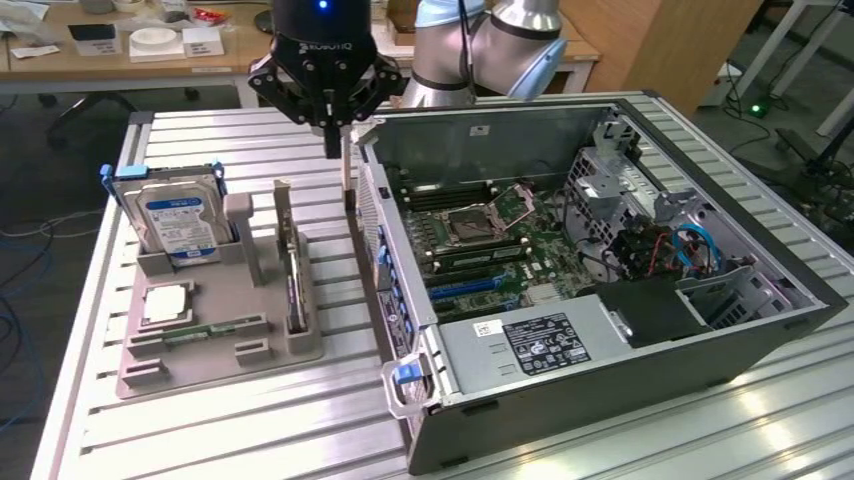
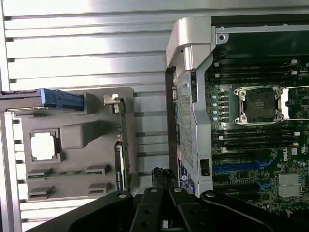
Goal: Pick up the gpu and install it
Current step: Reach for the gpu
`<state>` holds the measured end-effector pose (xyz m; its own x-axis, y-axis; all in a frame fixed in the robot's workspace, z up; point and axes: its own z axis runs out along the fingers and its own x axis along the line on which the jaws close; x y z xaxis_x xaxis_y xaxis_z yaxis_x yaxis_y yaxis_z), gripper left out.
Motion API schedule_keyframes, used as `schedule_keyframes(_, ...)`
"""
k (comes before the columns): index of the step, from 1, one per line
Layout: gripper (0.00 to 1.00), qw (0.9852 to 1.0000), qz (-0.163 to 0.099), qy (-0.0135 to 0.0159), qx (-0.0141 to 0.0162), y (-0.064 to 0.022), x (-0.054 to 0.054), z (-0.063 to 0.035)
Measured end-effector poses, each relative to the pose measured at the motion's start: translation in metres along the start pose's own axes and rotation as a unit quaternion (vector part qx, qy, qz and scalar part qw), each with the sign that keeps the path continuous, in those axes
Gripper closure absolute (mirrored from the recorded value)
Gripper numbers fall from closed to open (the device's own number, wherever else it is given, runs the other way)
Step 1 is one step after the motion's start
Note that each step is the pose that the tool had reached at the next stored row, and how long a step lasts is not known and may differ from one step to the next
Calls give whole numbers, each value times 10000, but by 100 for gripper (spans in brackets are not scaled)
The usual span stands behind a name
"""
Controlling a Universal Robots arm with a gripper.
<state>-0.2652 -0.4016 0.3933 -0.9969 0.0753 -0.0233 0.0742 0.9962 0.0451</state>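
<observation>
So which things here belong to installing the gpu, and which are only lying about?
For the job: gpu, upright in the tray; open computer case; gripper above the gap between tray and case.
Lying about: hard drive, memory stick, processor chip, all in the same tray.

The gpu is a thin, dark card with a metal bracket at one end. It stands on its long edge in a slot of the grey holder on the bench.

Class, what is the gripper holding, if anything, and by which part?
Nothing. The gripper hangs between the grey tray and the computer case; the gpu stands upright in the tray.
</observation>
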Motion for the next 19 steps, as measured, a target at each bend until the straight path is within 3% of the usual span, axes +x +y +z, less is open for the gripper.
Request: schedule_keyframes(19,90,10000,0,0,0,-30,318,-9)
